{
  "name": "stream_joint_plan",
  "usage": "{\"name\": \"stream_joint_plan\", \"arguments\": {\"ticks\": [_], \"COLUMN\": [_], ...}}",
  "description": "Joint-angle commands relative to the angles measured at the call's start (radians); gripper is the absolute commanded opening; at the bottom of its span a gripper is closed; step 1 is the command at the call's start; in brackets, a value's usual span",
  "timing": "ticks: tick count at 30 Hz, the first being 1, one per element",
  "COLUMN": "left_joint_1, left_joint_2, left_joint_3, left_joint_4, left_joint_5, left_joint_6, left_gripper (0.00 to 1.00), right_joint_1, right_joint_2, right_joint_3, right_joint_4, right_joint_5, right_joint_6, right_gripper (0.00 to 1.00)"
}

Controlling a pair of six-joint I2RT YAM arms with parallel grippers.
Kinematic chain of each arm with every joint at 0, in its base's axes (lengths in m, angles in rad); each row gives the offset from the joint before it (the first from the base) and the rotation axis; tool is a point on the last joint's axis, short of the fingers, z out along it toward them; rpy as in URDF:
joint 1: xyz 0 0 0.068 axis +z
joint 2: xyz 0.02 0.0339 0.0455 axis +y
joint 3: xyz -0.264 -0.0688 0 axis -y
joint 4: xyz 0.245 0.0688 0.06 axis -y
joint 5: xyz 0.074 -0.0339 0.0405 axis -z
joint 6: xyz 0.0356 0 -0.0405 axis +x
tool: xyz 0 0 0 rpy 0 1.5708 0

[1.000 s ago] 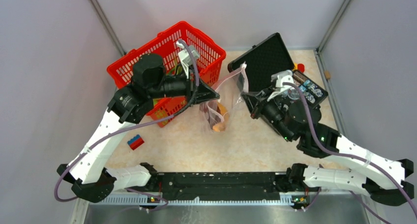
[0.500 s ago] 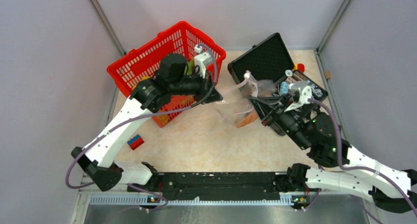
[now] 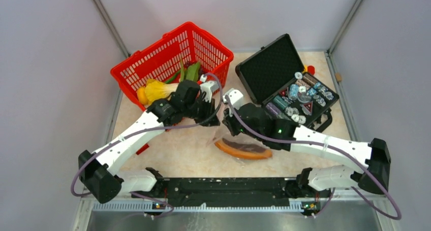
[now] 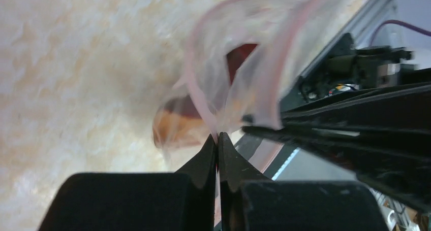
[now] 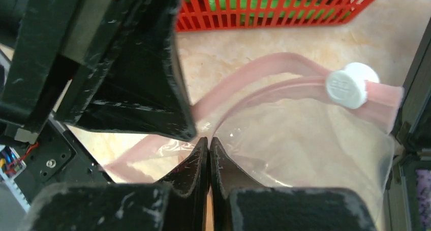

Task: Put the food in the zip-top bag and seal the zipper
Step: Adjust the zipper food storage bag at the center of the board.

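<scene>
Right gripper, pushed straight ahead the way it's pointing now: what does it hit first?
The zip-top bag it pinches: its pink zipper arches just ahead of the fingers. Beyond lies the red basket, though depth is unclear.

Glossy, crinkled clear plastic forms the zip-top bag [image 5: 315, 150]; the basket [image 3: 167, 51] is red plastic mesh.

Free tabletop [image 3: 185, 151] left of zip-top bag [image 3: 239, 145]; basket [image 3: 167, 51], case [image 3: 267, 63] behind.

left arm [image 3: 131, 140], right arm [image 3: 325, 145] converging, jaws pinched closed
</scene>
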Motion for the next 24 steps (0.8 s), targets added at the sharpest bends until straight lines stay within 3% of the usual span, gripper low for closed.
{"name": "stream_joint_plan", "arguments": {"ticks": [1,3,9,11,14,15,17,19,21,22,24], "left_joint_1": [0.000,0.000,-0.001,-0.001,0.002,0.002,-0.003,-0.004,-0.002,0.001,0.003], "left_joint_2": [-0.127,-0.163,-0.264,-0.270,-0.202,-0.176,-0.158,-0.192,-0.227,-0.216,-0.164], "left_joint_3": [-0.051,-0.034,-0.007,-0.003,0.010,0.043,0.108,0.091,0.018,0.014,0.024], "left_joint_4": [0.053,0.031,0.132,0.125,0.046,0.019,0.011,0.074,0.141,0.098,0.006], "left_joint_5": [-0.138,-0.157,0.049,0.027,-0.051,0.010,0.147,0.192,0.142,0.063,-0.034], "left_joint_6": [-0.049,-0.048,-0.046,-0.026,-0.005,0.003,0.002,0.012,0.027,0.037,0.034], "left_gripper": [0.00,0.00,0.00,0.00,0.00,0.00,0.00,0.00,0.00,0.00,0.00], "right_joint_1": [-0.026,-0.047,-0.057,-0.058,-0.069,-0.076,-0.078,-0.078,-0.078,-0.079,-0.080], "right_joint_2": [-0.081,-0.140,-0.410,-0.473,-0.435,-0.409,-0.413,-0.472,-0.498,-0.473,-0.357], "right_joint_3": [-0.016,-0.051,-0.262,-0.286,-0.234,-0.195,-0.163,-0.229,-0.300,-0.297,-0.200], "right_joint_4": [0.139,0.213,0.549,0.537,0.318,0.216,0.187,0.341,0.480,0.468,0.284], "right_joint_5": [0.081,0.075,-0.046,-0.058,0.217,0.236,0.115,-0.046,-0.175,-0.195,-0.189], "right_joint_6": [0.092,0.117,0.064,0.031,0.105,0.126,0.101,0.086,0.045,0.026,0.012], "right_gripper": [0.00,0.00,0.00,0.00,0.00,0.00,0.00,0.00,0.00,0.00,0.00]}}
